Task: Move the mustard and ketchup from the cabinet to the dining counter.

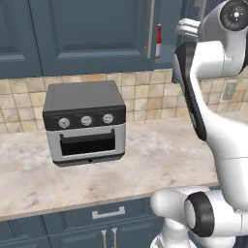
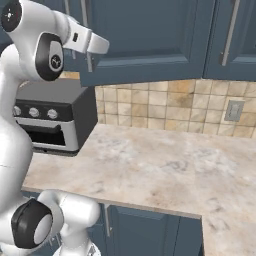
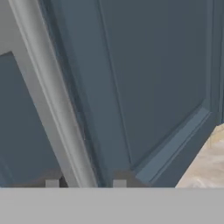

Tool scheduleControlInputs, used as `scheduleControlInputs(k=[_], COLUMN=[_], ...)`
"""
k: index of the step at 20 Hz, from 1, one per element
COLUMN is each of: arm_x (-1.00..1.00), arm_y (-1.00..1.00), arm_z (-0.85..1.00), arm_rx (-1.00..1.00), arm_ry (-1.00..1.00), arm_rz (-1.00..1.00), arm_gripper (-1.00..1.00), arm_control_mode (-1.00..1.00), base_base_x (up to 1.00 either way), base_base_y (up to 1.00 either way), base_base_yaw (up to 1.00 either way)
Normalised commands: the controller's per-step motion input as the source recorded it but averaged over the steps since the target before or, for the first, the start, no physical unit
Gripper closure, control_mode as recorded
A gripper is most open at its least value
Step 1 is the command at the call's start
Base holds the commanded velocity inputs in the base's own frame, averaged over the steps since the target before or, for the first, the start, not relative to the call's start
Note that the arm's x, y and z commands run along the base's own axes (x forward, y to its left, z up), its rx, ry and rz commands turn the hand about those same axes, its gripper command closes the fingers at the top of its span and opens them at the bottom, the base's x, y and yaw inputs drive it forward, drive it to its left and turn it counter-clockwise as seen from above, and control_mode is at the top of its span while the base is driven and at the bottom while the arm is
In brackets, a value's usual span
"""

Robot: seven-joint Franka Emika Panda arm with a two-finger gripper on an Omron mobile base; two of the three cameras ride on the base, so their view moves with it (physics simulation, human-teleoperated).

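The cabinet (image 1: 92,34) is the dark blue-grey upper unit above the counter. One door (image 2: 150,35) stands swung slightly outward. My gripper (image 3: 85,183) is open around that door's long silver bar handle (image 3: 52,96), which runs between my two fingertips (image 3: 52,183). In the right base view my hand (image 2: 92,46) sits at the door's left edge. A thin red sliver with a pale band, apparently the ketchup (image 1: 158,41), shows in the gap beside the door. The mustard is hidden inside the cabinet. The dining counter is out of view.
A grey and black toaster oven (image 1: 85,123) stands on the beige marble counter (image 1: 160,155) under the cabinet. A tiled backsplash with a wall socket (image 2: 233,111) runs behind. Blue drawer fronts (image 1: 109,215) sit below the counter edge.
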Motion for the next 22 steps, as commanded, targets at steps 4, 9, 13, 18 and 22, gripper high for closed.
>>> scheduleControlInputs(k=[4, 9, 13, 18, 22], arm_x=[-0.92, -0.92, -0.89, -0.87, -0.66], arm_y=[-0.39, -0.37, -0.33, -0.34, -0.20], arm_z=[0.00, 0.00, -0.02, -0.02, -0.05], arm_rx=[0.04, 0.04, 0.07, 0.08, 0.05], arm_ry=[0.00, 0.00, -0.01, 0.00, 0.00], arm_rz=[-0.04, -0.06, -0.12, -0.12, -0.13], arm_gripper=[1.00, 1.00, 1.00, 1.00, 1.00], arm_control_mode=[-1.00, -1.00, -1.00, -1.00, -1.00], base_base_x=[0.00, 0.00, 0.00, 0.00, 0.00], base_base_y=[0.00, 0.00, 0.00, 0.00, 0.00], base_base_yaw=[0.00, 0.00, 0.00, 0.00, 0.00])
